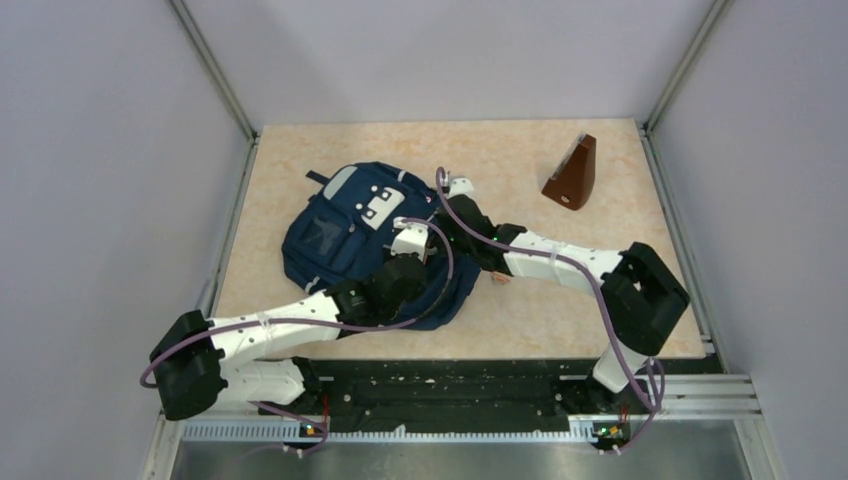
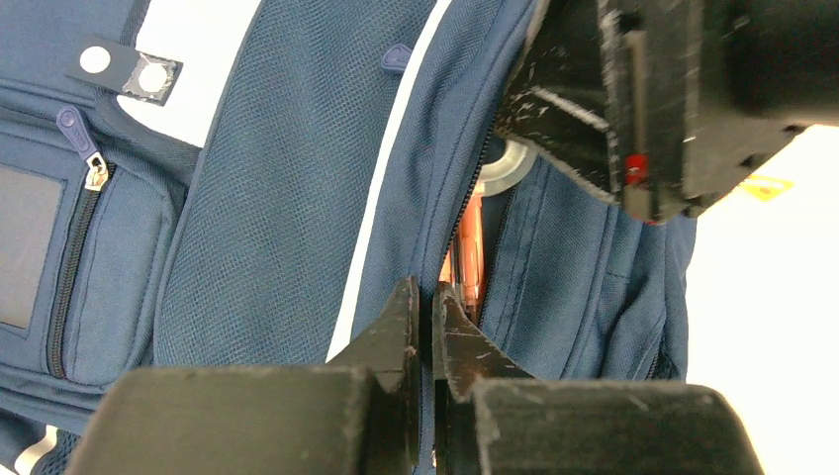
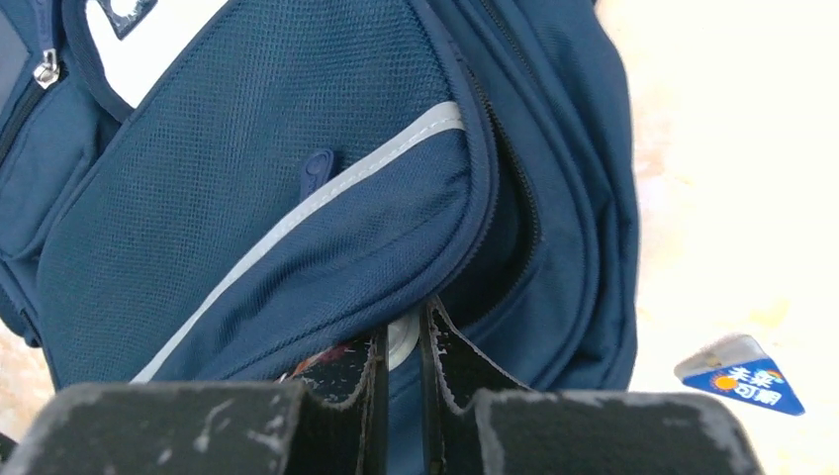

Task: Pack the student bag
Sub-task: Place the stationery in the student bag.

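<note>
Left arm: reaches from the near left corner, low and stretched out across the table [image 1: 560, 300], with the wrist bent down onto the near side of the bag [image 1: 340, 235].
Left hand [image 2: 425, 297]: tips pressed together right at the zip line of the open main pocket. I cannot tell whether any cloth or a zip tab is caught between them.
Right arm: comes in from the near right, with the forearm slanting towards the bag's right side.
Right hand [image 3: 404, 322]: closed to a thin slit on the rim of the bag's opening, probably to keep the mouth lifted and steady for the other hand.
Bag: lies flat on the left-centre of the table, front pockets up, under both hands.
Inside: copper-coloured pens [image 2: 470, 252] show through the gap, so some packing looks done.
Packet [image 3: 740, 374]: small, blue and white, on the table just beside the bag's right edge.
Brown wedge [image 1: 572, 175]: stands at the far right, well apart from the bag and untouched.
</note>
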`<state>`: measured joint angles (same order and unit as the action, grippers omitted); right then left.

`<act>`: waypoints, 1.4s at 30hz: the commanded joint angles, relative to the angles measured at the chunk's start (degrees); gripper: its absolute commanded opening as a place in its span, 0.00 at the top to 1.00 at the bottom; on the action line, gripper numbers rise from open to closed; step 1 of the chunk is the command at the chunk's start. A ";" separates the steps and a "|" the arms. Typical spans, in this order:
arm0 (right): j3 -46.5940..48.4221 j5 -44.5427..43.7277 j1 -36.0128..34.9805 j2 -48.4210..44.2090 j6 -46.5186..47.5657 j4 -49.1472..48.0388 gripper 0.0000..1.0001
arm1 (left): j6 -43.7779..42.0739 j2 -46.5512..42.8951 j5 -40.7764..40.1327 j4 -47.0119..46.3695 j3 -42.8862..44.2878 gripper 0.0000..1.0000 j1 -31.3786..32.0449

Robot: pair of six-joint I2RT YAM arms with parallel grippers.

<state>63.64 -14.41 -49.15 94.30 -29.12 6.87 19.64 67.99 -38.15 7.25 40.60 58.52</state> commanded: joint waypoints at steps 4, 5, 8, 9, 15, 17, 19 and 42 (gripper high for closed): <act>5.11 0.08 -2.35 4.31 0.18 -5.42 1.00 | 2.31 -2.79 0.23 -4.84 -1.13 1.00 -0.51; 5.11 0.38 -2.42 4.51 -0.01 -6.11 0.99 | 2.41 -2.82 0.45 -4.89 -1.24 1.00 -0.59; 4.74 0.77 -2.58 4.76 -0.82 -8.34 0.99 | 2.71 -3.02 0.87 -4.77 -1.40 1.00 -0.69; 4.41 0.76 -2.54 4.69 -1.18 -9.20 0.99 | 2.91 -3.18 0.96 -4.72 -1.48 1.00 -0.69; 2.15 1.81 -2.53 4.45 -2.60 -12.76 0.81 | 3.97 -3.81 1.45 -4.43 -1.86 1.00 -0.86; 1.61 1.63 -2.54 4.07 -2.76 -12.86 0.76 | 4.23 -3.90 1.51 -4.09 -1.77 1.00 -0.89; 0.93 1.25 -2.58 3.32 -2.76 -12.86 0.72 | 4.42 -4.06 1.35 -3.64 -1.79 1.00 -0.95; -14.52 -4.16 -2.54 -16.60 -0.16 -9.22 0.41 | 2.18 -9.15 14.87 -6.49 -3.72 0.37 -1.42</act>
<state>51.77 -14.83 -50.92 83.44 -30.20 -3.14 23.16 61.14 -30.79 5.19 37.91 57.45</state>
